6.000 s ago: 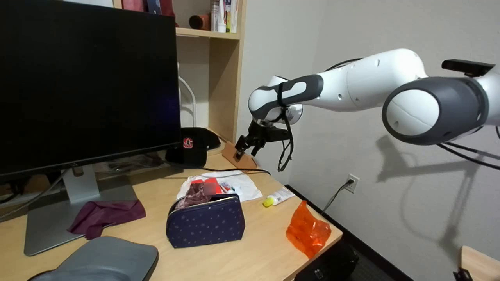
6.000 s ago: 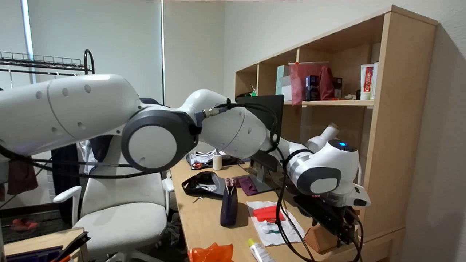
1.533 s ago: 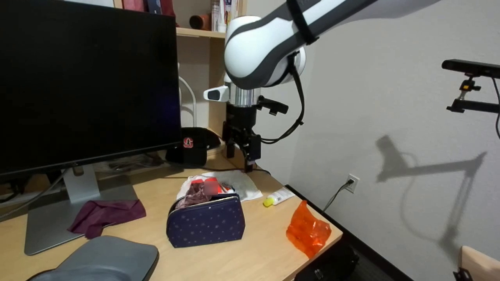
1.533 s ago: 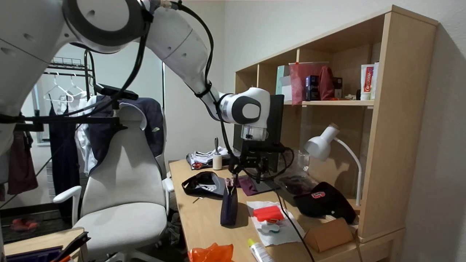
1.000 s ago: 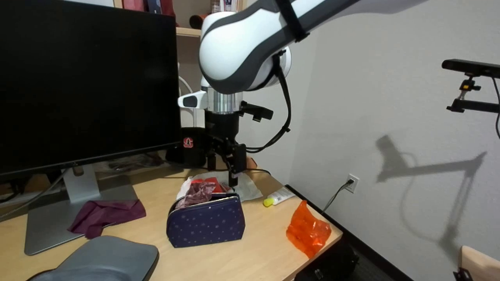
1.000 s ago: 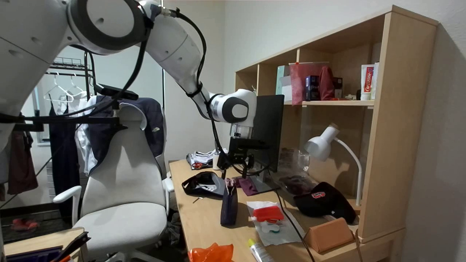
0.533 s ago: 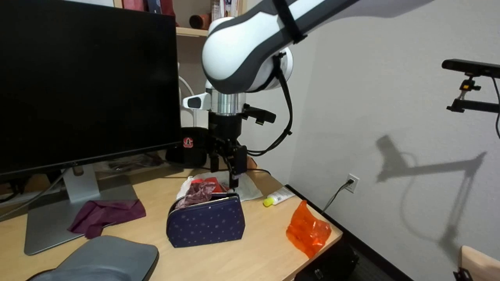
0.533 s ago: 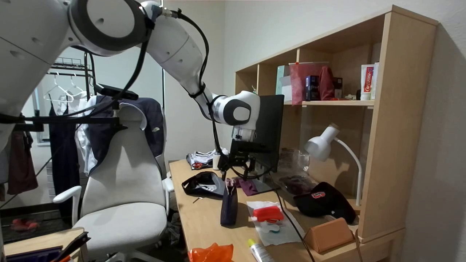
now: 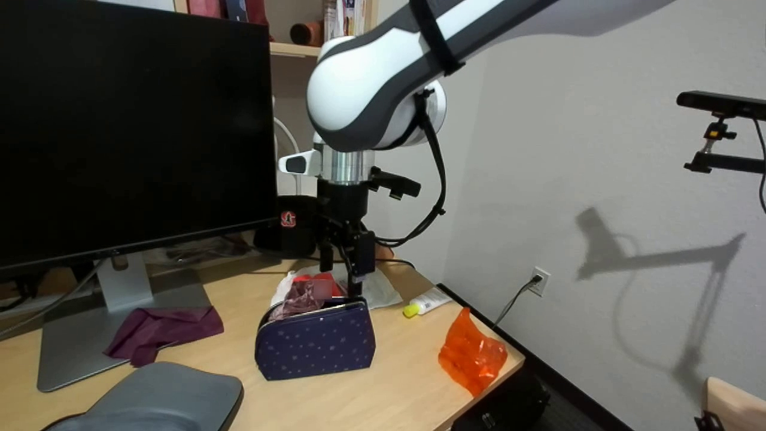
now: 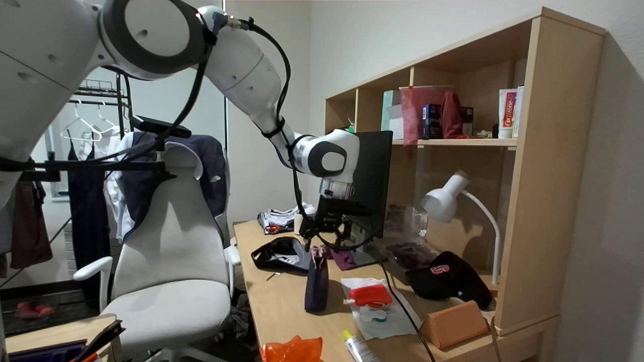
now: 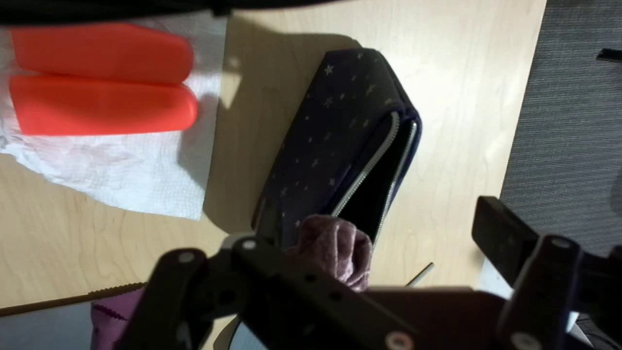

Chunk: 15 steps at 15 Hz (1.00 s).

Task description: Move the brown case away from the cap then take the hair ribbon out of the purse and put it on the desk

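One robot arm [image 10: 241, 73], bent, its spread claw [image 9: 340, 278] pointing down, is above the navy purse [image 9: 317, 344], hair ribbon [image 11: 337, 245] protruding from the purse's mouth, brown case [image 10: 455, 324] well apart.

Spotting a pale chair [image 10: 168, 261] left, wooden bookcase [image 10: 558, 176] right in an exterior view, and catching shadows [image 9: 658, 258] across the wall [image 9: 538, 179]!

The arm [image 9: 347, 90] is white and dark grey (black cables [image 9: 440, 161] strapped along it), with black, screw-studded jaws.
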{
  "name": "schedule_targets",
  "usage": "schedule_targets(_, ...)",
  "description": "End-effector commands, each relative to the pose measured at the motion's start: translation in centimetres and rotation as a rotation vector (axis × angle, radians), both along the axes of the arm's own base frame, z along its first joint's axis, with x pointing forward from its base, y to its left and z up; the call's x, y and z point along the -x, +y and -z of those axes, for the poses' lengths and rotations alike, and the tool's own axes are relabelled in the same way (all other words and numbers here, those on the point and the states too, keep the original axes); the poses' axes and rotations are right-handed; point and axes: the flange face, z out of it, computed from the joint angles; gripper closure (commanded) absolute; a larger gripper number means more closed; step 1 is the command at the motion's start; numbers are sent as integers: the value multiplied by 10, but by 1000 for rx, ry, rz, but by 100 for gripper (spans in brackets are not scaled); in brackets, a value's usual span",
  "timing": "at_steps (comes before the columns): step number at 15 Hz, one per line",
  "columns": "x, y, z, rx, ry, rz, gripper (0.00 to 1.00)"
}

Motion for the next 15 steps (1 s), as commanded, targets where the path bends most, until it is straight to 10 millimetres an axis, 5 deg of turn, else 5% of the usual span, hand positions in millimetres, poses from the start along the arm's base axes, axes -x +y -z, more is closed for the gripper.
schedule_targets(1, -6, 13, 5, -54, -28, -7, 0)
schedule_targets(5, -9, 21, 10, -81, -43, -4, 0)
schedule_targets(6, -9, 22, 12, -78, -38, -5, 25)
schedule_targets(15, -11, 22, 18, -88, -28, -8, 80)
